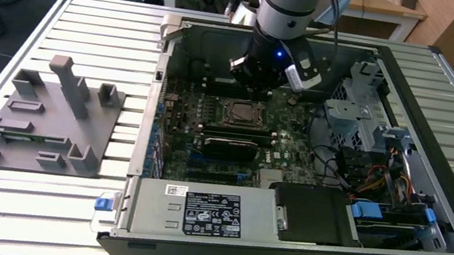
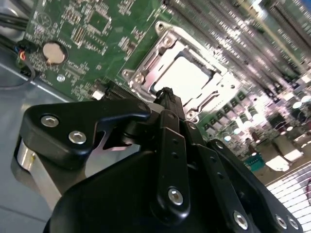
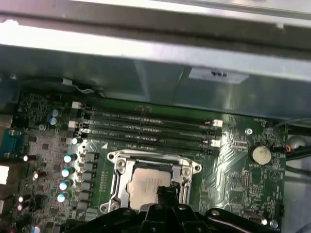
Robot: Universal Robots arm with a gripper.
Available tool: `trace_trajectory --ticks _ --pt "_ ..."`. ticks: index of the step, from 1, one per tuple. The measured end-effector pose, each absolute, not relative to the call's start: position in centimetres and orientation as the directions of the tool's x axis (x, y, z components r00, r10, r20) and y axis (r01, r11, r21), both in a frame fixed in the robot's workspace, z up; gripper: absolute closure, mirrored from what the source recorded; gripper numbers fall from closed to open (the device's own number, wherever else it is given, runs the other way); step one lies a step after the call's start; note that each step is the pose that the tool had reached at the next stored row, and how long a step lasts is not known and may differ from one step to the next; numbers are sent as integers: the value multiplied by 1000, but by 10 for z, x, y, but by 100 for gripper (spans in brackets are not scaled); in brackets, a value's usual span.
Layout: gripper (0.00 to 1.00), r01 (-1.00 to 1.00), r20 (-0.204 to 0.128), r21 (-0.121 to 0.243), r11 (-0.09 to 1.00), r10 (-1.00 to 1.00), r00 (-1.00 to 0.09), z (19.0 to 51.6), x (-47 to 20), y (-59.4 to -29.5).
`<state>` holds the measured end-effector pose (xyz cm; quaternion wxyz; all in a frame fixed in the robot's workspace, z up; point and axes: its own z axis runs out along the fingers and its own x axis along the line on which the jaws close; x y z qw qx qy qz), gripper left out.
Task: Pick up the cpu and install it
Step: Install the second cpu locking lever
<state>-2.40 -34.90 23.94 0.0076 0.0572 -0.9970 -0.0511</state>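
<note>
Slatted metal bench (image 1: 59,204) carrying an open computer case (image 1: 426,213), with the tool (image 1: 261,82) hanging low over the motherboard (image 1: 295,143).

Nearest in both wrist views, the tool's black linkage tapers to its tips just above the socket (image 3: 150,182); those tips stand shut together and grip nothing. Just beyond, the cpu (image 3: 146,183) lies flat inside the socket's metal frame, its pale silvery plate facing up. I judge it light, thin, rigid and smooth-topped, with a fragile underside, so opposite edges are the place to hold it. Farther off run 4 memory slots (image 3: 146,127) and the case wall.
</note>
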Motion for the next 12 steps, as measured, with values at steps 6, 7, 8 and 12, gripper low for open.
trace_trajectory --ticks 6,7,8,12 --pt "89 -112 18 104 988 -115 -993 239 -24 -363" --pt "89 -112 25 104 988 -115 -993 240 -24 -363" --pt "89 -111 32 105 988 -115 -993 241 -24 -364" --pt "89 -110 43 113 987 -115 -992 241 -24 -370"
